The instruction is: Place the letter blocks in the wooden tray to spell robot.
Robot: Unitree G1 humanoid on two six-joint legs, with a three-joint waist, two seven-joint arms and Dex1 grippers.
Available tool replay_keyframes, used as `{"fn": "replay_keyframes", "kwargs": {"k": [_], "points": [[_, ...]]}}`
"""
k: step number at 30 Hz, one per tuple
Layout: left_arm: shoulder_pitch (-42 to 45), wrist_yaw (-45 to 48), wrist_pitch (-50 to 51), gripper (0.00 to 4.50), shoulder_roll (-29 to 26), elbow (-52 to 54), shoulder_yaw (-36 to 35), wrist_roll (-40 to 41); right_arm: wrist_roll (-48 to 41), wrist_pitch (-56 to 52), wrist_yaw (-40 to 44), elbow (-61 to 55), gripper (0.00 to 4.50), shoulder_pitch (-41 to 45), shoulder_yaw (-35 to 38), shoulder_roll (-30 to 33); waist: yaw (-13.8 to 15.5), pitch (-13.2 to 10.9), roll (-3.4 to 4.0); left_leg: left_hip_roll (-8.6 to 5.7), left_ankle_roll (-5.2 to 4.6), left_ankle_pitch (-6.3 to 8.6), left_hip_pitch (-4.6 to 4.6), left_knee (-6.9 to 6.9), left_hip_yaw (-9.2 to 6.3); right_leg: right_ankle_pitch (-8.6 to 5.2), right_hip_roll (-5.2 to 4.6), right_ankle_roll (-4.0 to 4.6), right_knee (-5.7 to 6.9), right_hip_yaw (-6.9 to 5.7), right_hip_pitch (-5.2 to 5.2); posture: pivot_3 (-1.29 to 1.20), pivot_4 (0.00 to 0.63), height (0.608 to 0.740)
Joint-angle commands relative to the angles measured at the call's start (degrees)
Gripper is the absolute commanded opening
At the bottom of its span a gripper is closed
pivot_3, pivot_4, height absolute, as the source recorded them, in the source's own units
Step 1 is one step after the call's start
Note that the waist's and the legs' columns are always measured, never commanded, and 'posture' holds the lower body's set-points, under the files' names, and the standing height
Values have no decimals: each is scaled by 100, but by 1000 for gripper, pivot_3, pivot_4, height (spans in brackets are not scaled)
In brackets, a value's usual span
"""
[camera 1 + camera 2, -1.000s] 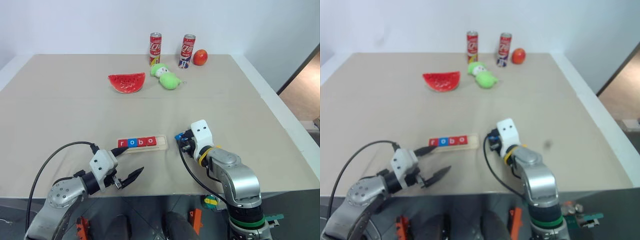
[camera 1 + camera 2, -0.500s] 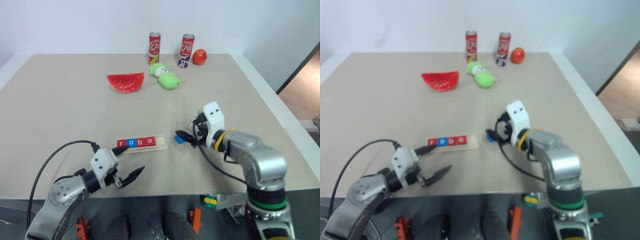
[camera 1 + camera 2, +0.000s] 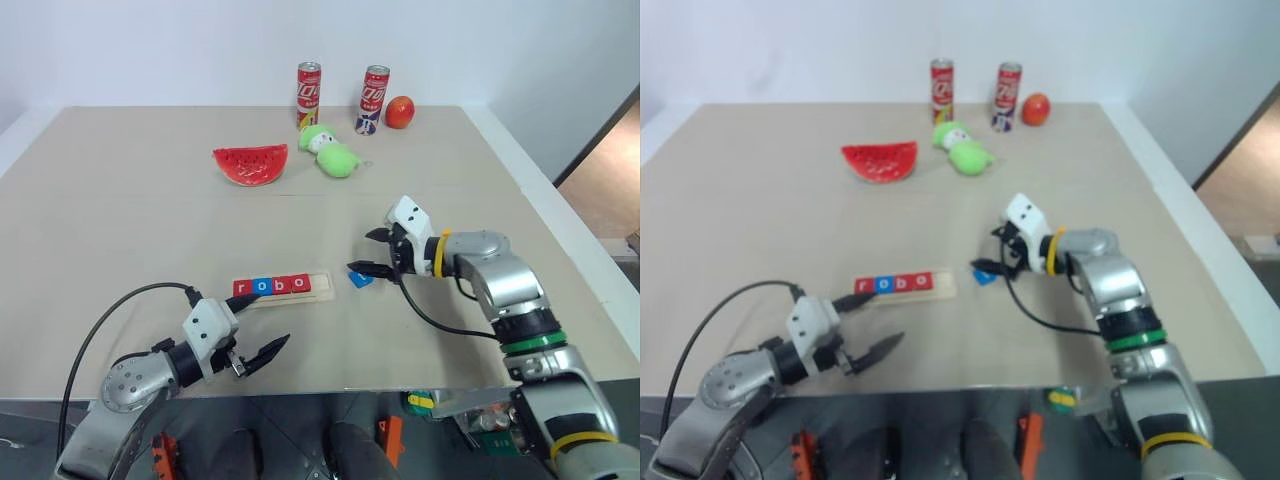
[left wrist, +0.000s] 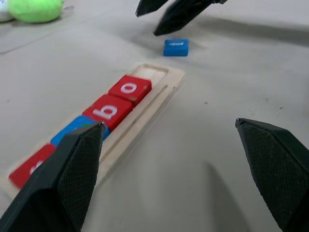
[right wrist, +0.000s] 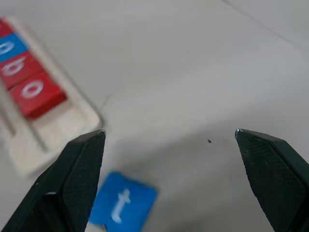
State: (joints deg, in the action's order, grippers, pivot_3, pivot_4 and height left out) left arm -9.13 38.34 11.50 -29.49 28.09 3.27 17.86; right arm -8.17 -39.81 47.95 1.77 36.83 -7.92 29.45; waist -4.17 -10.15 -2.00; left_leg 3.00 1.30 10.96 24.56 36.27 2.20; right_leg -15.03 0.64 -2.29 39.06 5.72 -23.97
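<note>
The tray (image 3: pixel 283 289) lies on the table (image 3: pixel 120 230) toward its near edge, a little left of centre, with four blocks seated in its groove: red r (image 3: pixel 242 288), blue o (image 3: pixel 262 286), red b (image 3: pixel 282 284) and red o (image 3: pixel 301 282), packed side by side from its left end. The slot at its right end is bare wood. The fifth block, a blue t (image 3: pixel 360 280), lies flat on the table just beside that end, at about 3 o'clock from the tray, apart from it. The right gripper (image 3: pixel 375 251) hangs over the t with its jaws spread wide, gripping nothing; in the right wrist view the t (image 5: pixel 122 206) sits close by one finger (image 5: pixel 77 179). The left gripper (image 3: pixel 252 326) hovers near the table's front edge, at about 7 o'clock from the tray, jaws likewise wide and empty. Far across the table, at 12 o'clock, are a watermelon slice (image 3: pixel 250 164), a green plush (image 3: pixel 333 153), two cans (image 3: pixel 310 96) and a tomato (image 3: pixel 400 113).
</note>
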Motion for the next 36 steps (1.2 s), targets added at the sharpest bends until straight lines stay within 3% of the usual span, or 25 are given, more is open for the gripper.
{"fn": "replay_keyframes", "kwargs": {"k": [1, 3, 8, 22, 23, 31, 36], "points": [[-78, -72, -40, 4500, -6, 281, -146, 25, -47, -1130, -895, -1409, 4434, -355, 472, -205, 20, 0, 0, -1, 0, 0, 2, 2, 0, 0, -2, -1, 0, -1, 0, 0, 150, 740], [-86, -42, -34, 4500, -38, 298, -135, 35, 23, -1815, -1605, -2163, 4434, -669, 668, -639, 23, 1, -1, -1, 0, 0, 4, 5, -1, -1, -6, -3, 0, -2, -1, 0, 150, 740], [-42, 13, -28, 4500, -58, 302, -75, 26, 277, -2210, -2541, -2761, 4434, -1109, 655, -1091, 8, 2, -2, -2, 6, -5, 4, 8, 3, 5, -4, -7, -1, 3, -6, 0, 150, 740], [242, 241, 294, 4500, -54, 367, -72, 499, 300, -2203, -3516, -2667, 4434, -1628, 439, -1903, -5, 2, -3, 4, 2, -10, 6, 7, 2, 9, 5, -3, 0, -2, -9, 0, 150, 740], [254, 244, 298, 4500, -54, 362, -68, 488, 304, -2184, -3549, -2634, 3875, -1631, 439, -1921, -5, 3, -3, 4, 2, -10, 6, 7, 2, 9, 5, -3, 0, -2, -9, 0, 150, 740], [254, 289, 291, 4500, -92, 335, -53, 419, 340, -2584, -4181, -3010, 1238, -1828, 638, -2402, -9, 7, -6, 5, 2, -10, 6, 7, 0, 9, 6, -2, 0, -4, -8, 0, 150, 740], [262, 321, 324, 4500, -100, 328, 9, 375, 446, -2746, -4730, -3179, 1222, -1558, 993, -2906, -11, 7, -6, 6, 2, -10, 6, 7, 0, 9, 6, -1, 0, -4, -8, 0, 150, 740]]}}
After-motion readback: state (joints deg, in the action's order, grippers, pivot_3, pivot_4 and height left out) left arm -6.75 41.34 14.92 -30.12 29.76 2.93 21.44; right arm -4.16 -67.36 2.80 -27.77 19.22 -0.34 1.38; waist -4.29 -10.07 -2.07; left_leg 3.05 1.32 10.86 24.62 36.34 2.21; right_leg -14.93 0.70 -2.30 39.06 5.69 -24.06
